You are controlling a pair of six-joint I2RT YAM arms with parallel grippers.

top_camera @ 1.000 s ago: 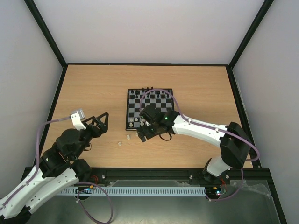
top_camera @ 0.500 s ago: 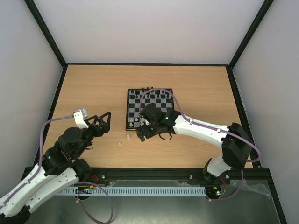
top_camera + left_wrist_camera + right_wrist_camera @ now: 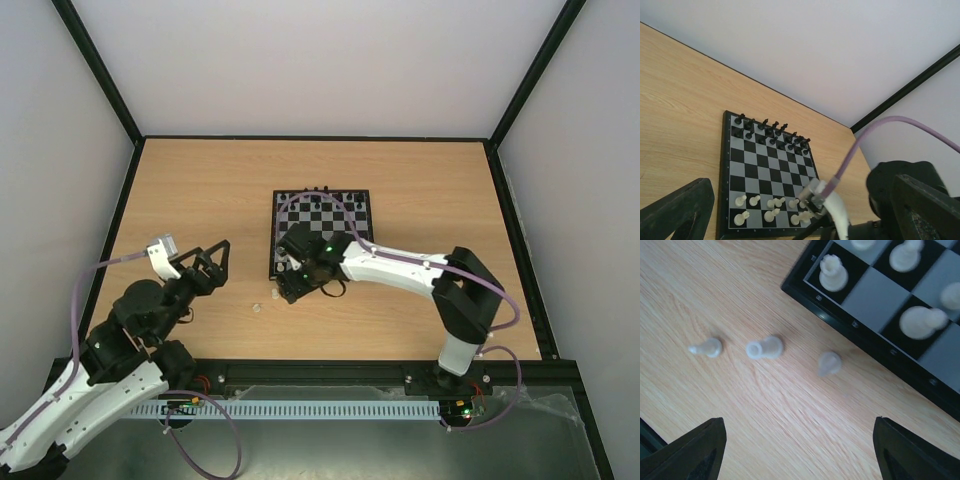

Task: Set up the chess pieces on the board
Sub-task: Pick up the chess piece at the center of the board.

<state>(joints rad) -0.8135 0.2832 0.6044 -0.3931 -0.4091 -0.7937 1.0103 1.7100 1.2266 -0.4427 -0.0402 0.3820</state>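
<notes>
The board (image 3: 345, 215) lies mid-table, with black figures along its far rows and whitish chess pieces (image 3: 771, 215) on its two near rows. Off its near left corner, three more whitish pieces stand upright on the wood, one (image 3: 829, 363) close to the border. My right gripper (image 3: 800, 450) hangs open above the wood just short of these three, nothing between its fingers. My left gripper (image 3: 210, 262) is open too, held up left of the board and apart from it.
The right arm's wrist camera and purple cable (image 3: 822, 192) cover the board's near right part in the left wrist view. Black frame rails (image 3: 125, 215) edge the table at left, right and back. Bare wood surrounds the board.
My right gripper has slid left along the board's near edge to its near left corner, over the loose pieces. The left arm has drifted slightly left.
</notes>
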